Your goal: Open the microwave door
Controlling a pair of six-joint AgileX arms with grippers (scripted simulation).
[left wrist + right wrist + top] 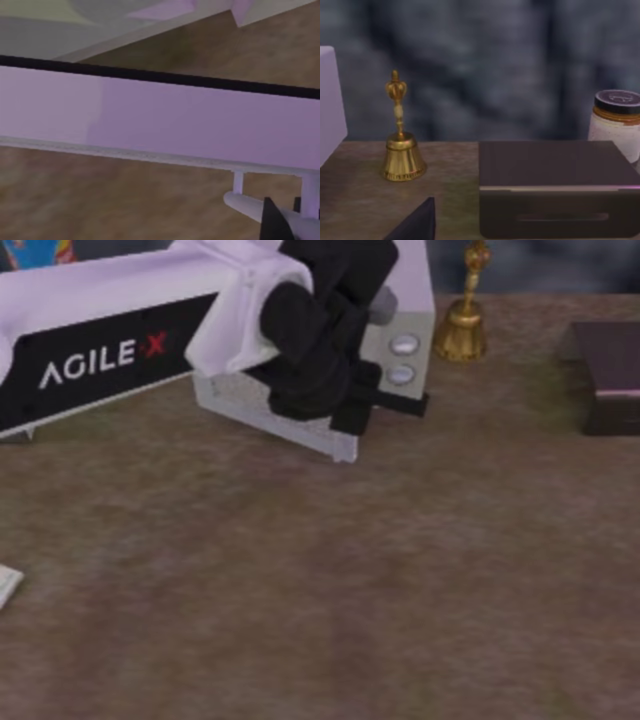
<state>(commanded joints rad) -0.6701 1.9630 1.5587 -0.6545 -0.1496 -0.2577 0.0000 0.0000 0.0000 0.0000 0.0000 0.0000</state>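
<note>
Left arm: white-shelled, lettered AGILE X, it reaches from the top view's left edge across the back of the table, its black wrist bent down over the microwave front. The left gripper sits at the free edge of the microwave door, which stands swung outward at an angle from the off-white body, just left of the two round silver knobs.

In the left wrist view the door is a flat pale panel with a dark top edge; its thin round handle bar stands off on short posts. One dark fingertip lies against the bar. How far the jaws are apart cannot be told.

Right gripper: a dark finger corner shows, aperture undetermined. Before it stand a brass bell, a matte dark brown box and a black-lidded jar.
</note>
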